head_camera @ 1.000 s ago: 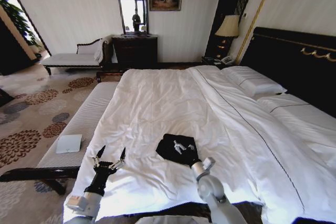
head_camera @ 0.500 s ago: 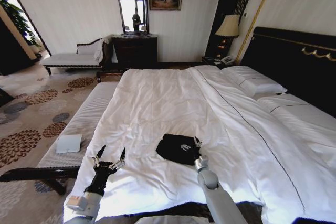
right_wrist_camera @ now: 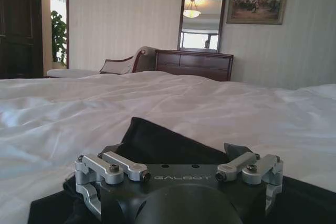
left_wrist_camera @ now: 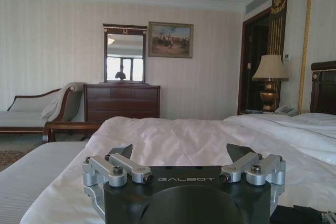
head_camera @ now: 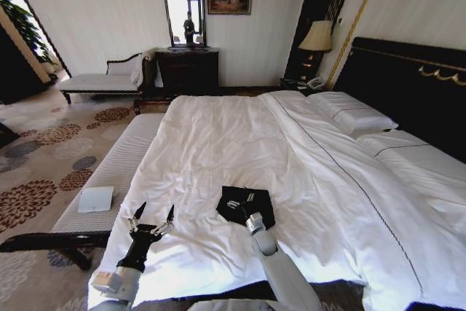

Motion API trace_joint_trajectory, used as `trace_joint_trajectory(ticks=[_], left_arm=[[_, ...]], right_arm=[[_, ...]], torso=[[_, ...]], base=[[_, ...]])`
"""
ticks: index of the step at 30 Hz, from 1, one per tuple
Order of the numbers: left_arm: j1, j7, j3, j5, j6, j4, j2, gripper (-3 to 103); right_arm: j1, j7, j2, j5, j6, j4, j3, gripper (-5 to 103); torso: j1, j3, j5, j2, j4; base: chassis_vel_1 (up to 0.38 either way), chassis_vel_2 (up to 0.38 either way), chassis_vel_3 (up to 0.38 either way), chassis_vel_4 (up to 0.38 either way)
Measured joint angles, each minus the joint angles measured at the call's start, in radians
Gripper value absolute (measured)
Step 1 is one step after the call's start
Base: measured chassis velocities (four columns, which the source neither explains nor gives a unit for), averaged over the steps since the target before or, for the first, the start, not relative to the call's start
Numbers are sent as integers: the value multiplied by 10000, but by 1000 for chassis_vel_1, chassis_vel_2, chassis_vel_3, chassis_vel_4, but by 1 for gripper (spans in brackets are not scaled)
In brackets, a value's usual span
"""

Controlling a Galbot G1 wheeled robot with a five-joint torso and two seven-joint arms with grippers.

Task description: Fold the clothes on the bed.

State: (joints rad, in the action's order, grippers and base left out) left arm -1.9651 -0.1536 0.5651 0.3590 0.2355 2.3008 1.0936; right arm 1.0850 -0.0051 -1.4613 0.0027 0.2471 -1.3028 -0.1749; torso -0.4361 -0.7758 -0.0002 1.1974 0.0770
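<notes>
Shifted leftward over the last second: right gripper, from the black T-shirt's right side to above its middle, forearm now rising from nearer the foot edge of the bed. From the left: small white flat box-like object lying on the bench alongside the bed's left edge. Next, left gripper hovering over the white duvet near the foot-left corner, fingers spread wide, touching nothing; same wide spread seen in the left wrist view, duvet beyond. Then the T-shirt, bunched into a compact dark heap toward the bed's near side, roughly midway across the bed, white lettering partly showing. Right gripper directly above it, fingers parted in the right wrist view, black fabric beneath and ahead, nothing pinched. Farther right, pillows by the black headboard.
</notes>
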Motion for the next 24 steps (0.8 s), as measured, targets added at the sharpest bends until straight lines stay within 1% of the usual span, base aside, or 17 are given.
trace_joint_trajectory(ticks=[4, 6, 7, 10, 11, 12, 14, 15, 16, 17, 20, 21, 22, 23, 24], left_arm=[[0, 0, 0, 0, 0, 0, 0, 100], [0, 0, 0, 0, 0, 0, 0, 100], [0, 0, 0, 0, 0, 0, 0, 100], [1, 0, 1, 0, 0, 0, 0, 100], [1, -1, 1, 0, 0, 0, 0, 100], [1, -1, 1, 0, 0, 0, 0, 100], [0, 0, -1, 0, 0, 0, 0, 100], [0, 0, 0, 0, 0, 0, 0, 100], [1, 0, 0, 0, 0, 0, 0, 100], [1, 0, 0, 0, 0, 0, 0, 100], [1, 0, 0, 0, 0, 0, 0, 100], [0, 0, -1, 0, 0, 0, 0, 100], [1, 0, 1, 0, 0, 0, 0, 100], [1, 0, 1, 0, 0, 0, 0, 100], [1, 0, 0, 0, 0, 0, 0, 100]], right_arm=[[9, 30, 4, -25, 2, 110, 198, 100], [202, 315, 72, 56, -8, -199, 198, 100], [202, 315, 72, 56, -8, -199, 198, 100], [620, 515, 282, 511, -271, -1220, 24, 100], [934, 563, 477, 826, -470, -1916, -170, 100], [934, 563, 477, 826, -470, -1916, -170, 100], [1381, 662, 704, 1138, -679, -2739, -551, 100], [1670, 739, 807, 1264, -747, -3205, -926, 100], [1882, 770, 861, 1330, -762, -3452, -1222, 100], [1882, 770, 861, 1330, -762, -3452, -1222, 100], [2604, 758, 1022, 1499, -749, -4031, -2295, 100], [3045, 656, 1139, 1608, -660, -4360, -2947, 100], [3284, 604, 1202, 1675, -600, -4514, -3255, 100], [3284, 604, 1202, 1675, -600, -4514, -3255, 100], [3625, 545, 1293, 1779, -515, -4743, -3713, 100]], torso=[[0, 0, 1, 0, -1], [0, 0, 2, 0, -1], [0, 0, 2, 0, -1], [0, 0, 2, 0, -1], [0, 0, 1, 0, -1], [0, 0, 1, 0, -1], [1, 1, 2, 1, 1], [1, 1, 2, 1, 0], [1, 2, 2, 1, 0], [1, 2, 2, 1, 0], [0, 1, 5, 1, 0], [0, 1, 2, 1, 1], [0, 1, 4, 1, 2], [0, 1, 4, 1, 2], [1, 1, 5, 0, 2]], base=[[0, 0, 0, 0], [0, 0, 0, 0], [0, 0, 0, 0], [0, 0, 0, 0], [0, 0, 0, 0], [0, 0, 0, 0], [0, 0, 0, 0], [0, 0, 0, 0], [0, 0, 0, 0], [0, 0, 0, 0], [0, 0, 0, 0], [0, 0, 0, 0], [0, 0, 0, 0], [0, 0, 0, 0], [0, 0, 0, 0]])
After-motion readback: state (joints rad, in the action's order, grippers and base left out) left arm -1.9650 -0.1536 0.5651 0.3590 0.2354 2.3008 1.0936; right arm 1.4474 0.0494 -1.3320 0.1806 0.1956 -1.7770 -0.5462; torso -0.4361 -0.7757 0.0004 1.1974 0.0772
